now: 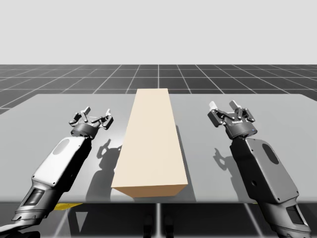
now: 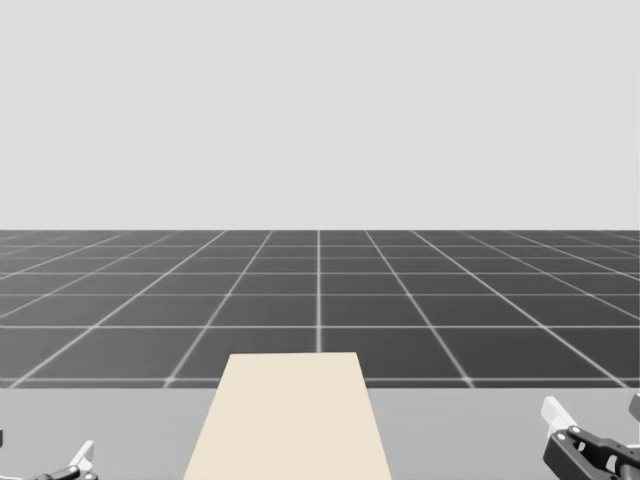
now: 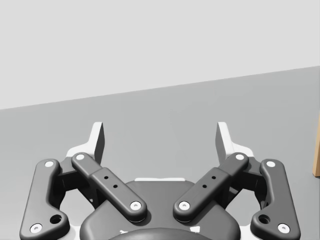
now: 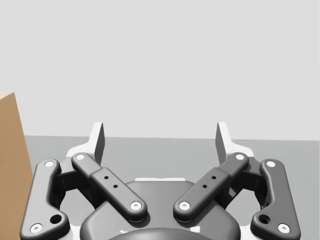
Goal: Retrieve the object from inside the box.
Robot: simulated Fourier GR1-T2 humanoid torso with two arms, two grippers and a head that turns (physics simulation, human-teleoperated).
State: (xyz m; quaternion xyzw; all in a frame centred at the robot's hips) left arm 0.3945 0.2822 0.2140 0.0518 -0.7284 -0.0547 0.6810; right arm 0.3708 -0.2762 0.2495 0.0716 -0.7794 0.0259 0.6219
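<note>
My left gripper point(image 1: 95, 117) and right gripper point(image 1: 229, 113), fingers point(image 3: 97, 140) open and empty, should approach the closed box point(image 1: 151, 139) evenly from both sides.

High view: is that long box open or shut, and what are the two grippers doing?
box, closed on top, lying flat on the table between the arms.
left gripper, open, holding nothing, apart from the box.
right gripper, open, holding nothing, apart from the box.

Left gripper point(image 3: 160, 136) spread wide, right gripper point(image 4: 160, 136) likewise — both arms outstretched
</note>
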